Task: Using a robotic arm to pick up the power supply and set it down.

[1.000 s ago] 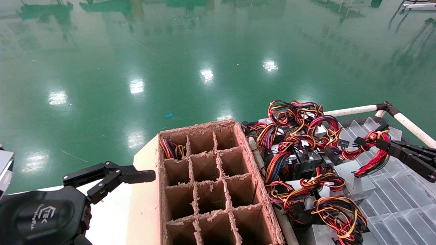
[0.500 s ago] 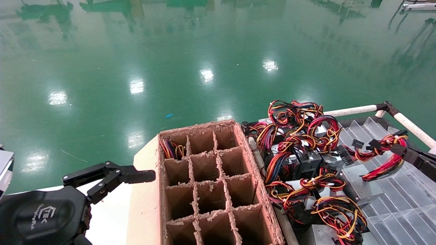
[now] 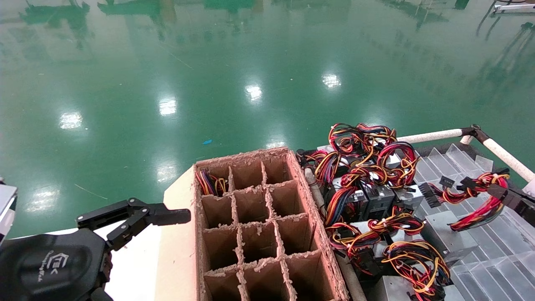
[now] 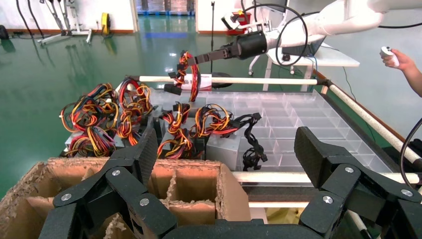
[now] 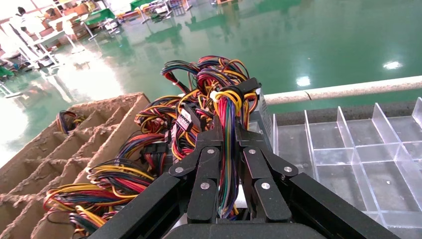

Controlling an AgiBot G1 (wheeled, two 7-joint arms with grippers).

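Right gripper [image 5: 226,149] has drawn its wire bundle [image 3: 476,196] rightward, away from the pile.
Jaws clenched on wires; supply body not yet lifted clear.

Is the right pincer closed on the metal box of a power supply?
No, the right pincer is shut on a bundle of coloured wires, not on a metal box.

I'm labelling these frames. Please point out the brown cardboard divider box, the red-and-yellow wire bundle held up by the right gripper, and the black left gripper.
cardboard divider box [image 3: 288,165]: head view, right wall.
wire bundle [image 3: 480,211]: head view, hanging loop.
left gripper [image 3: 175,216]: head view, fingertips.
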